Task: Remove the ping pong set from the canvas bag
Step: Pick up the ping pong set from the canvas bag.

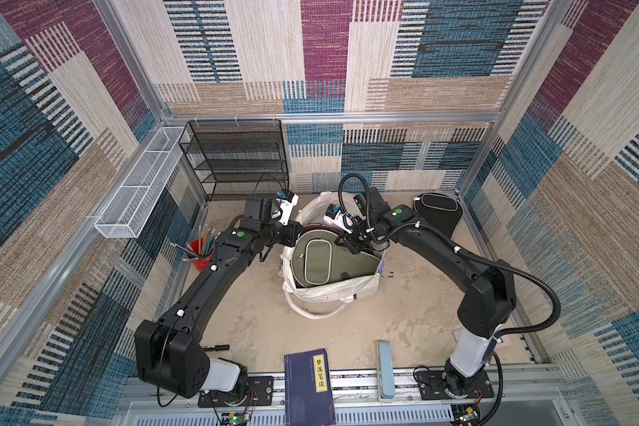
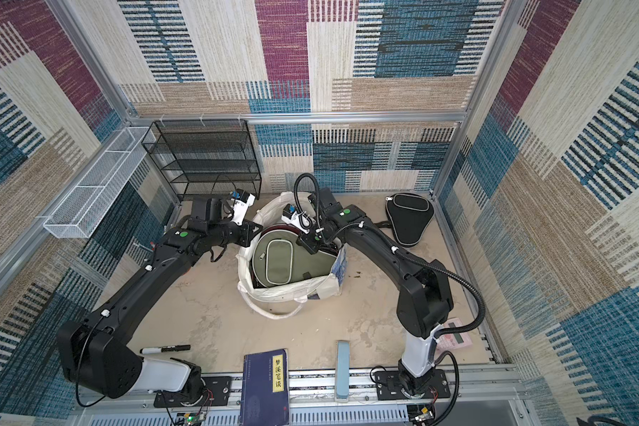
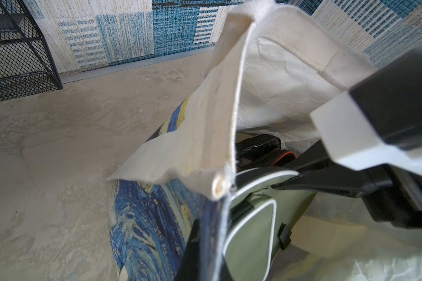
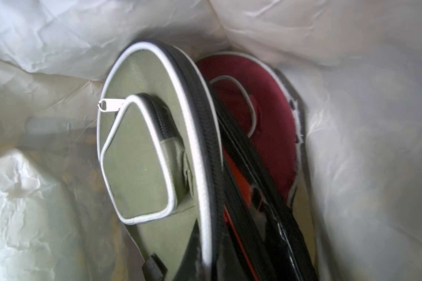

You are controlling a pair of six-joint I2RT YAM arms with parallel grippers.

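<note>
The canvas bag point(image 1: 332, 291) point(image 2: 285, 289) stands open mid-table, its blue-and-yellow print point(image 3: 146, 219) facing out. On top inside lies an olive green case point(image 1: 321, 262) point(image 2: 285, 258) point(image 3: 249, 243) point(image 4: 137, 170) of the ping pong set. Behind it are a maroon case point(image 4: 273, 121) and a black-and-red case point(image 4: 241, 194). A black case point(image 1: 438, 215) point(image 2: 408, 217) lies on the table at the back right. My left gripper point(image 1: 299, 236) point(image 2: 256, 232) point(image 3: 210, 255) is shut on the bag's left rim. Inside the bag, my right gripper point(image 1: 344, 245) point(image 2: 307, 245) point(image 4: 206, 262) is shut on the olive case's white-piped edge.
A black mesh shelf point(image 1: 237, 158) and a white wire basket point(image 1: 137, 188) stand at the back left. A red pencil cup point(image 1: 200, 250) sits under the left arm. Along the front edge lie a marker point(image 1: 216, 347), a dark blue book point(image 1: 308, 387), a grey-blue block point(image 1: 385, 369) and a pink calculator point(image 2: 454, 333).
</note>
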